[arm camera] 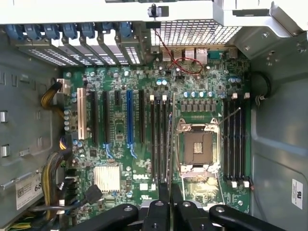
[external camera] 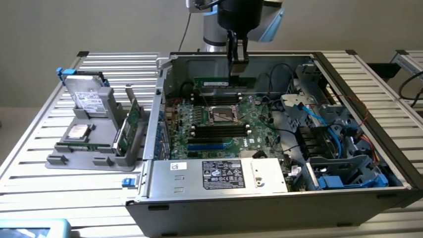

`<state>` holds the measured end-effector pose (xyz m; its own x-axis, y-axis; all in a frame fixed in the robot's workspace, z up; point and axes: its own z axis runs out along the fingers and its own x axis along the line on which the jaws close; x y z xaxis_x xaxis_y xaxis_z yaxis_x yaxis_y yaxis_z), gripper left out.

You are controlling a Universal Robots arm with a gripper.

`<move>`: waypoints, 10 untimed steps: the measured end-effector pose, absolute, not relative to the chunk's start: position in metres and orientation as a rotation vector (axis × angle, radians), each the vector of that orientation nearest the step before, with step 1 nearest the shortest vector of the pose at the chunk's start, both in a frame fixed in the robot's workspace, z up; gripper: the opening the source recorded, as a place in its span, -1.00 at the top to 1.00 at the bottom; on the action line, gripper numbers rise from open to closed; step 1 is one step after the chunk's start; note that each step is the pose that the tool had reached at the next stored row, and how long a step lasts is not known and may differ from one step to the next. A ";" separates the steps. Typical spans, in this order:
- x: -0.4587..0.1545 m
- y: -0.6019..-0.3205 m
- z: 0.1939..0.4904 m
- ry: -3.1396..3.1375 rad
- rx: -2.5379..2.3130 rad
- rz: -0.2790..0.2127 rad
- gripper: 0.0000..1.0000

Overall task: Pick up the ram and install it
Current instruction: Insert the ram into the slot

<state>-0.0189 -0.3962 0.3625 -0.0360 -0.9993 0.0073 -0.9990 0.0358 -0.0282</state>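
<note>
The ram (external camera: 215, 81), a thin green stick, hangs level above the open computer case (external camera: 198, 198), and my gripper (external camera: 237, 69) is shut on it near its right part. It sits over the motherboard (external camera: 254, 106), above the black memory slots (external camera: 218, 130) beside the CPU socket. In the wrist view the ram (arm camera: 169, 159) shows edge-on as a thin strip between my fingers (arm camera: 163, 192), lying between the memory slots (arm camera: 159, 139) and the CPU socket (arm camera: 197, 147). A second bank of slots (arm camera: 236, 139) flanks the socket's other side.
A grey holder (external camera: 86, 161) on the exterior view's left carries a hard drive (external camera: 89, 99) and a wider green expansion card (external camera: 135, 121). The power supply (external camera: 218, 173) fills the case front. Blue cables (external camera: 314, 116) and drive bays (external camera: 343, 168) crowd the right. Case walls surround the board.
</note>
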 end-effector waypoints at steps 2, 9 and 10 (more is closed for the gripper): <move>-0.019 -0.396 0.359 2.249 -2.173 -0.039 0.73; -0.019 -0.396 0.348 2.241 -2.180 -0.039 0.73; -0.019 -0.396 0.347 2.240 -2.181 -0.039 0.73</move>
<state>-0.0189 -0.3962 0.3465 -0.0264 -0.9996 0.0065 -0.9993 0.0262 -0.0281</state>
